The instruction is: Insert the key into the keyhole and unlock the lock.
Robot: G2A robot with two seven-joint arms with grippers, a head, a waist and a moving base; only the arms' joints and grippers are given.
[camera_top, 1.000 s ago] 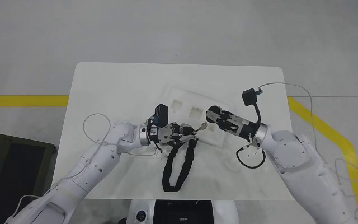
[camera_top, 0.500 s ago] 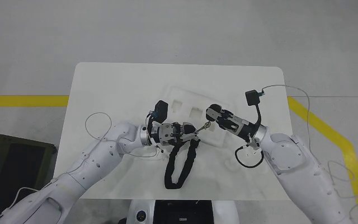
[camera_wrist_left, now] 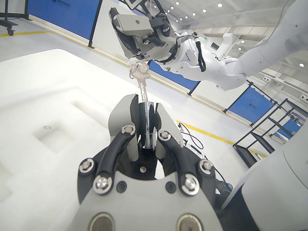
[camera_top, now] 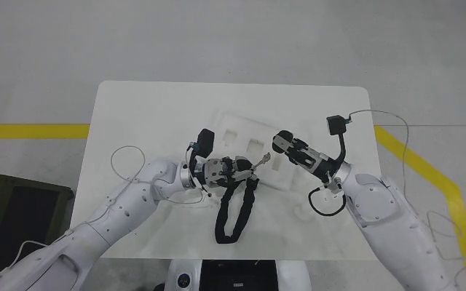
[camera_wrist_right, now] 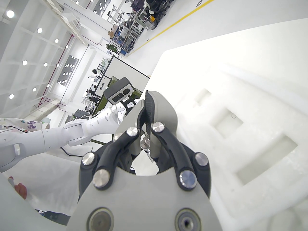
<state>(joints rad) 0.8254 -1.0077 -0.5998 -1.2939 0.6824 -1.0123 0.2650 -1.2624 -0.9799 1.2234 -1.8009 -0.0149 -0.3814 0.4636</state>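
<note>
My left gripper (camera_top: 240, 169) is shut on the chrome cylinder of the lock (camera_wrist_left: 148, 123), held above the table's middle. The lock's black cable loop (camera_top: 234, 211) hangs down toward the front edge. A silver key (camera_wrist_left: 142, 80) stands with its blade in the cylinder's end, and it shows as a small glint (camera_top: 263, 159) between the two grippers. My right gripper (camera_wrist_left: 131, 57) is at the key's head and ring, fingers shut but empty. In the right wrist view the gripper (camera_wrist_right: 145, 104) is shut, with a bit of shiny metal behind the pads.
A white foam tray (camera_top: 240, 124) with several rectangular pockets lies under and behind both grippers on the white table (camera_top: 145, 109). A small ring (camera_wrist_left: 47, 127) rests in one pocket. A thin white cable (camera_top: 120, 164) curls at the left.
The right gripper has drawn a little to the right and toward the back. The left wrist has turned, and the cable loop has swung slightly. The key stays between the grippers.
</note>
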